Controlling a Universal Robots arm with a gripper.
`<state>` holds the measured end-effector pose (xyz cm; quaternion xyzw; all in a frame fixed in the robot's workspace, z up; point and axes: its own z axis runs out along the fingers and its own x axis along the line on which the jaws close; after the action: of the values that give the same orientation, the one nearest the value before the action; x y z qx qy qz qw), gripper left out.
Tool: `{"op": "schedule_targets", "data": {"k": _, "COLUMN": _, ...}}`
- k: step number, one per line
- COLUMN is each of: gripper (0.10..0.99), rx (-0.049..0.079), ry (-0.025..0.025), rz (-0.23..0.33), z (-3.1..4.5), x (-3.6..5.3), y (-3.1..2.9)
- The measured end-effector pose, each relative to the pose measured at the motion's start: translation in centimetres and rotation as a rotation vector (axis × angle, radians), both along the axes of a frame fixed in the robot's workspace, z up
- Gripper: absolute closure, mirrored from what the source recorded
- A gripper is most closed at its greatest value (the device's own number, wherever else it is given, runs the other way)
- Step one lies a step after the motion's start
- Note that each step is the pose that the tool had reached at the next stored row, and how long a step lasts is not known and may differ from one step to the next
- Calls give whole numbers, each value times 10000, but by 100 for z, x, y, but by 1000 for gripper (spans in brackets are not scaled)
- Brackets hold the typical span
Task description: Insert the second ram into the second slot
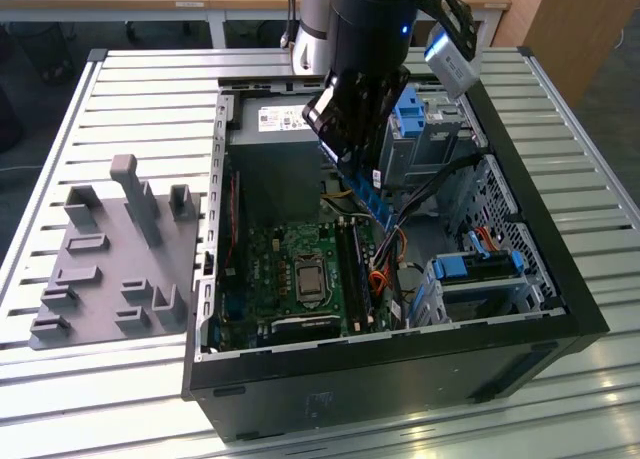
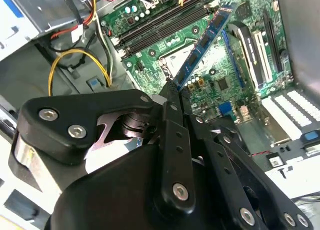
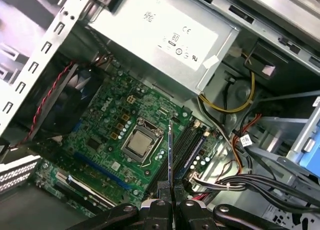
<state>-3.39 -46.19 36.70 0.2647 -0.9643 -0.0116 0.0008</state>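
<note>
Middle of second ram inside pincer

The gripper is smooth, slightly shiny black with bright metal screws. The ram is a glossy blue circuit board, the motherboard a glossy green one. The case is matt black outside and bare grey sheet metal inside. The desk is ribbed, dull silvery metal. The tray is matt grey plastic.

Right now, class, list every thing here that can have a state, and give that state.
Long blue circuit-board ram stick: gripped in the middle, above the green motherboard, not in a slot.
Black gripper: shut on that stick.
Black computer case: open, side panel off.
Silver processor: bare, no cooler on it.
</note>
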Motion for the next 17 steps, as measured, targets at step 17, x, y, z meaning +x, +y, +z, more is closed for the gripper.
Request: {"op": "schedule_targets", "data": {"k": 17, "gripper": 949, "rx": -9, "ry": -1, "rz": -2169, "z": -7, "x": 0, "y": 0}}
